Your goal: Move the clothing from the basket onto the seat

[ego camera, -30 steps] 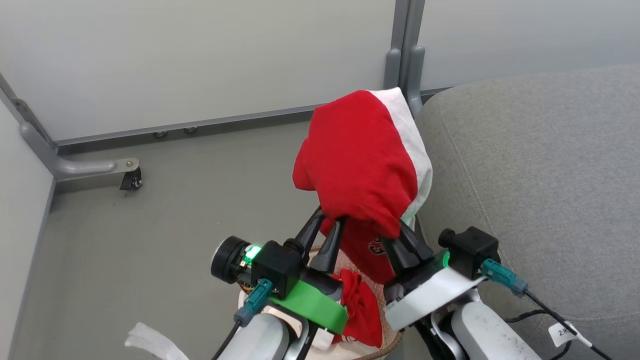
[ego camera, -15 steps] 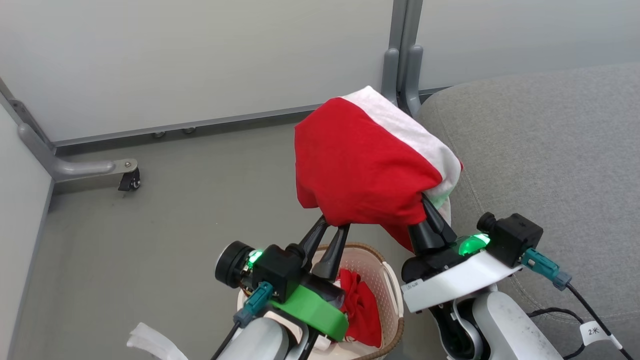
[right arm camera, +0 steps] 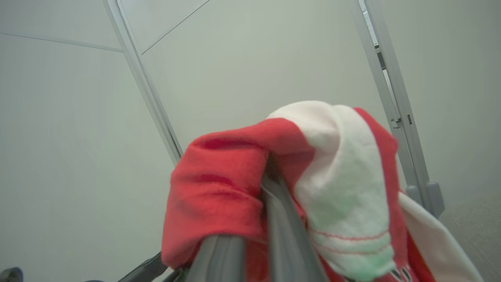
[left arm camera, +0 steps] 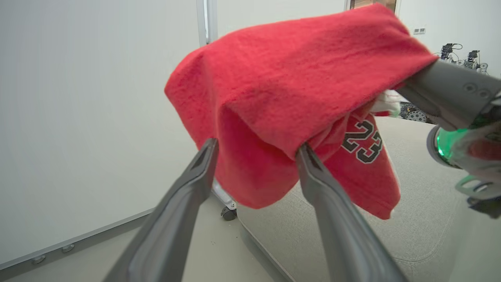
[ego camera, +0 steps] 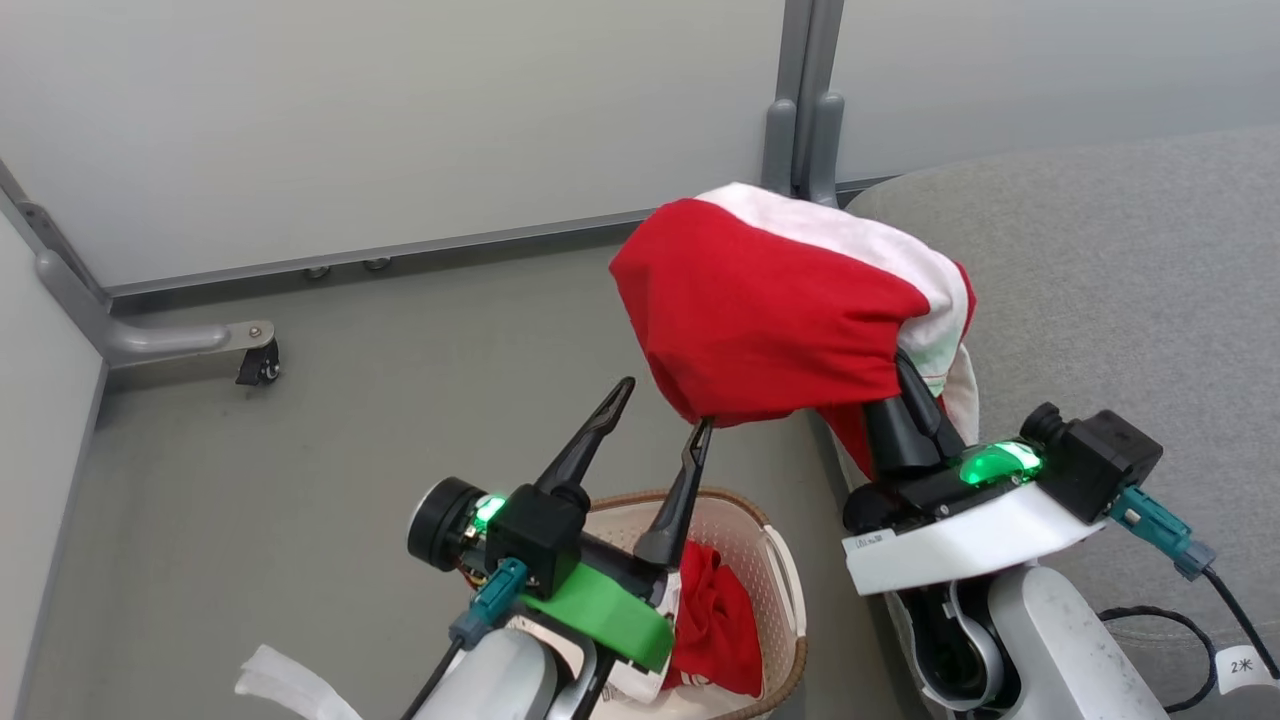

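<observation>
A red garment (ego camera: 770, 310) with a white panel hangs in the air over the near edge of the grey seat (ego camera: 1120, 280). My right gripper (ego camera: 915, 385) is shut on the garment, its fingertips buried in the cloth (right arm camera: 219, 184). My left gripper (ego camera: 664, 407) stands open just left of and below the garment; the hem brushes one fingertip (left arm camera: 304, 150). A dark "23" print (left arm camera: 362, 141) shows on the hanging part. Below the arms sits the cream basket (ego camera: 785, 570) with a second red garment (ego camera: 715, 620) inside.
Pale partition walls close off the back and left, with a grey post (ego camera: 800, 110) behind the garment. A caster foot (ego camera: 262, 360) sits on the grey floor at the left. A white object (ego camera: 285, 685) lies at the bottom left. A tagged cable (ego camera: 1235, 650) trails from my right wrist.
My left gripper has opened and let go of the garment. My right gripper has carried the garment to the right, toward the seat.
</observation>
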{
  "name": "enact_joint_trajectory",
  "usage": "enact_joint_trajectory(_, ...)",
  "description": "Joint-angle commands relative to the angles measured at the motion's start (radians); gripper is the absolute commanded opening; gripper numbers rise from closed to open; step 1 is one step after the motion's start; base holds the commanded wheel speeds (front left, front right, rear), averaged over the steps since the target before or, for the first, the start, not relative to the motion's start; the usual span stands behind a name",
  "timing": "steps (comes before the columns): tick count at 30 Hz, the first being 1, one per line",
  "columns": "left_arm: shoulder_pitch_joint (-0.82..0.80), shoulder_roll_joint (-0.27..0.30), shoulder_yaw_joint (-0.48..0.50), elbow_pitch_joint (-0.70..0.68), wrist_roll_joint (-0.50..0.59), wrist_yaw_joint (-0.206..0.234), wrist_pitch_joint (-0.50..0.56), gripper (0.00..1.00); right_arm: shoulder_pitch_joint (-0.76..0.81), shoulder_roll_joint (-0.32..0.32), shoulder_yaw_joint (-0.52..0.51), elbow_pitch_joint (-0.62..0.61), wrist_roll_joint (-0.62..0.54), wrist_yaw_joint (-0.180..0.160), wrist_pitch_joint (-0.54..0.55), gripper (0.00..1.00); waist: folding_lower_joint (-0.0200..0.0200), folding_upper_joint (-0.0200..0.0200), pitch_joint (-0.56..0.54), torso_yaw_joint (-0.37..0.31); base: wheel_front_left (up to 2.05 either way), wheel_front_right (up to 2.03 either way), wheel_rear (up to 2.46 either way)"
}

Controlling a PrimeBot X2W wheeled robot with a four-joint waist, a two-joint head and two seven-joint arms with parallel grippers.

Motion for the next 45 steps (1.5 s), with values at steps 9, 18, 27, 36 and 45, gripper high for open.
enact_joint_trajectory(9, 0.054, 0.006, 0.089, 0.001, 0.067, -0.057, 0.0, 1.0, 0.021, -0.001, -0.072, -0.04, 0.018, 0.0, -0.003, 0.0, 0.0, 0.0, -0.006, 0.004, 0.0, 0.0, 0.0)
enact_joint_trajectory(18, 0.136, 0.027, 0.17, 0.01, 0.104, -0.093, 0.0, 1.0, 0.036, -0.001, -0.145, -0.046, 0.002, 0.0, -0.003, 0.0, 0.0, 0.0, -0.012, 0.01, 0.0, 0.0, 0.0)
enact_joint_trajectory(27, 0.261, 0.014, 0.367, -0.043, 0.093, -0.053, 0.0, 1.0, 0.064, -0.001, -0.2, -0.068, -0.014, 0.0, -0.003, 0.0, 0.0, 0.0, -0.018, 0.041, 0.0, 0.0, 0.0)
enact_joint_trajectory(36, 0.363, 0.004, 0.512, -0.062, 0.079, -0.091, 0.0, 1.0, 0.12, -0.001, -0.26, -0.08, -0.014, 0.0, -0.003, 0.0, 0.0, 0.0, -0.023, 0.104, 0.0, 0.0, 0.0)
enact_joint_trajectory(45, 0.421, 0.002, 0.496, -0.037, 0.076, -0.126, 0.0, 1.0, 0.153, -0.001, -0.28, -0.069, -0.011, 0.0, -0.003, 0.0, 0.0, 0.0, -0.033, 0.126, 0.0, 0.0, 0.0)
